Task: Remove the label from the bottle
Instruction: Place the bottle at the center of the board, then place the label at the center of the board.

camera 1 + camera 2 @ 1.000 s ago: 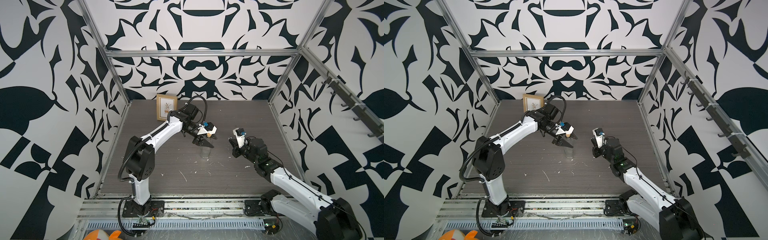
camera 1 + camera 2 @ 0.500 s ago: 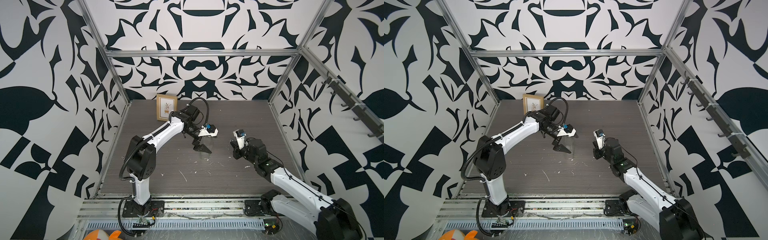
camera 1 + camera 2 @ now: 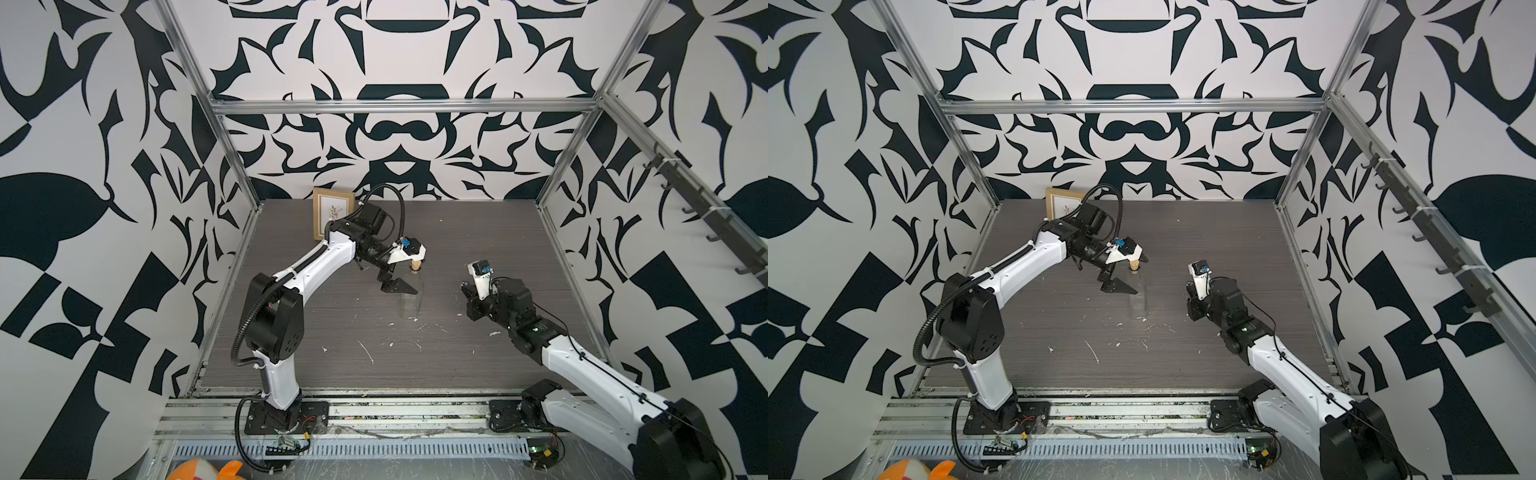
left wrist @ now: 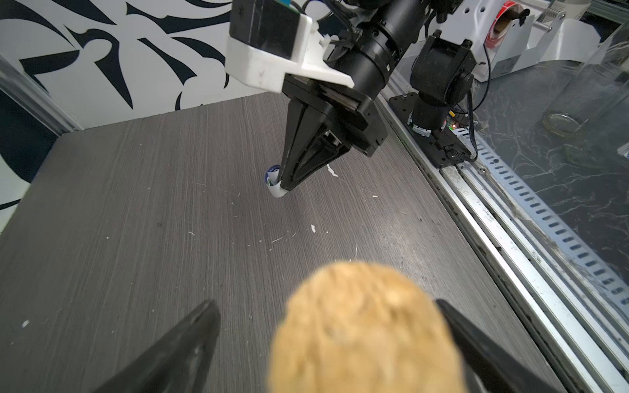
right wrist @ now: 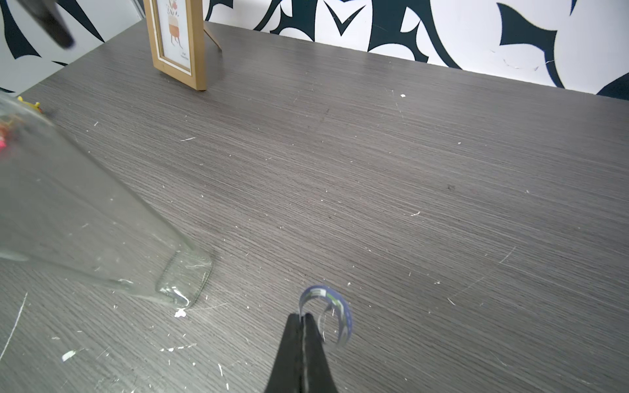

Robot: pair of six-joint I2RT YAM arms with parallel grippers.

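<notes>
light: bright, even | shadows: soft | blur: cork (image 4: 364, 326) near lens

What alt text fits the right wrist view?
The right hand is shut on a curled label, peeled free and held just above a grey wood-grain table. Nearby, a clear glass bottle rests its base on the table among white scraps. A gold picture frame stands at the far edge.

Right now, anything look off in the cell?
Mostly litter: white paper scraps lie scattered over the table around the bottle, and they look like peeling debris. The label is off the glass, curled into a loop and pinched in the shut right gripper. The bottle looks upright, with no damage visible.
</notes>
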